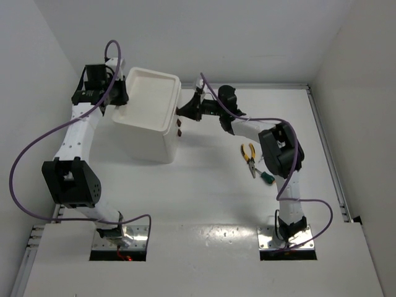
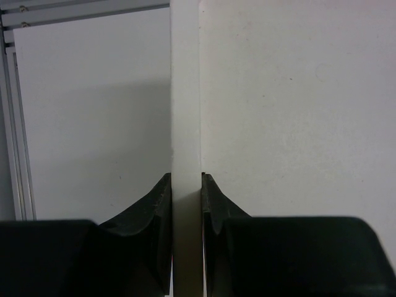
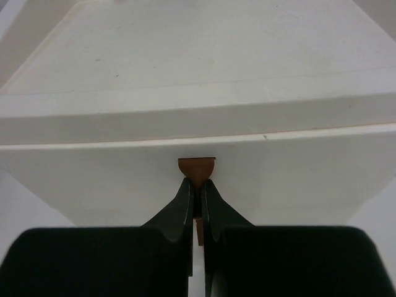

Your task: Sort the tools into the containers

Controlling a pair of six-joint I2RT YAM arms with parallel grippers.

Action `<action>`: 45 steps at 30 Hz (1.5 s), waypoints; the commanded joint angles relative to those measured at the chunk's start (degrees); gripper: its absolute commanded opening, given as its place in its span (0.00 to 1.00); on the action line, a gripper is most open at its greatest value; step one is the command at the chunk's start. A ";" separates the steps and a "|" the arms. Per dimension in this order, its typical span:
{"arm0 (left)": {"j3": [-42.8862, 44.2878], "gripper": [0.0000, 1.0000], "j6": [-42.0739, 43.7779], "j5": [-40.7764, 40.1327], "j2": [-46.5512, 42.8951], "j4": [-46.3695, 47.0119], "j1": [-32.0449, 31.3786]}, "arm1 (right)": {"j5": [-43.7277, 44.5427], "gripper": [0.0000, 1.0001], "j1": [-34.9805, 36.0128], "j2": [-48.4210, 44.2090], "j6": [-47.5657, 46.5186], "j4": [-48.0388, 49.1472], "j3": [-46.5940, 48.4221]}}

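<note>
**A:** Your left arm (image 1: 77, 133) reaches to the far left of the table (image 1: 204, 204). Its jaws are clamped on the left rim of the white drawer unit (image 1: 148, 133). In the left wrist view the thin white wall (image 2: 185, 93) fills the gap between them, and both fingers touch it.

**B:** Your right arm (image 1: 278, 148) stretches left across the table to the unit's right face. Its jaws are pinched narrow on the top brown handle (image 3: 197, 164), with a finger on each side of it. The two lower brown handles (image 1: 180, 123) sit just below, untouched.

**A:** So the unit stands at the far left of the table, gripped from both sides, with its recessed tray top facing up.

**B:** Your yellow-handled pliers (image 1: 249, 158) lie on the table to the right, well apart from the unit and close to your right arm's elbow. A green-handled tool (image 1: 267, 178) lies just beside them on the near side, partly hidden under that arm. You cannot tell from here which tool it is.

**A:** Neither tool is in a drawer or on the tray top.
</note>
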 commanded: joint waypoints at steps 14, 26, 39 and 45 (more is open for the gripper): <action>-2.70 0.00 -3.44 4.26 -0.73 -4.22 -2.79 | -1.94 0.00 -12.92 -16.77 -9.46 -9.05 -14.12; -2.17 0.00 -3.97 3.73 -0.73 -4.22 -2.79 | -3.61 0.00 -18.63 -23.45 -19.48 -23.55 -19.92; -2.17 0.00 -3.97 3.73 -1.26 -3.70 -2.79 | 7.97 0.75 -24.44 -32.68 -22.73 -36.10 -25.12; -2.17 0.20 -3.97 3.21 -1.26 -3.70 -2.79 | 23.69 0.48 -24.96 -27.59 -24.24 -55.29 -21.42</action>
